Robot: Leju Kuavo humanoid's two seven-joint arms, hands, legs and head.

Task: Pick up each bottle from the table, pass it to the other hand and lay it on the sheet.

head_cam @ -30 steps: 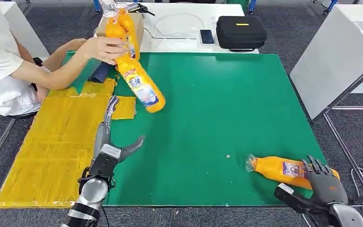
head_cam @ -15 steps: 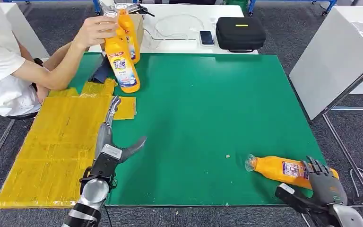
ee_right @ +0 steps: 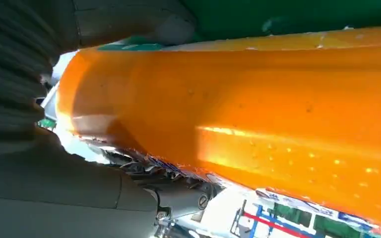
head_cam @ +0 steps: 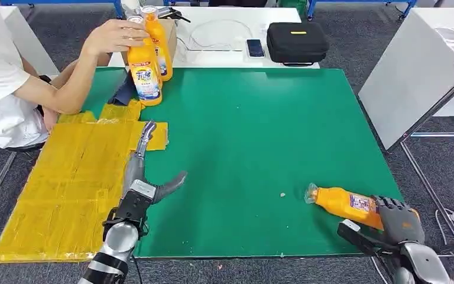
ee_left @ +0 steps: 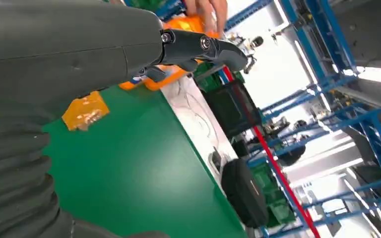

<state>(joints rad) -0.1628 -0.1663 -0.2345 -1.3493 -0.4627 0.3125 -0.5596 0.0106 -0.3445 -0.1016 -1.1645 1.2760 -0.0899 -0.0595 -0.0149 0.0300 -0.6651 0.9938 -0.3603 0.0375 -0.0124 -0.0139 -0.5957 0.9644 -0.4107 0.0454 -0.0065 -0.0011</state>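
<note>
Where right hand [head_cam: 397, 220] wraps bottle [head_cam: 346, 204], base hidden (grip unclear)

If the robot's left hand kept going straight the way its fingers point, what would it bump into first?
Probably the orange detergent bottle that the person's hand is standing upright at the far edge. The left hand points up the yellow sheet's edge toward it, though depth is hard to judge.

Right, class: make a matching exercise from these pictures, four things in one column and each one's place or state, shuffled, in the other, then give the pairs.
Things:
1. lying bottle
2. left hand
3. black case
4. upright bottle

Places or states:
A. on the white table beyond the green mat
B. under the right hand
C. held by a person's hand
D. fingers spread, holding nothing

Pairs: 1-B, 2-D, 3-A, 4-C
</note>
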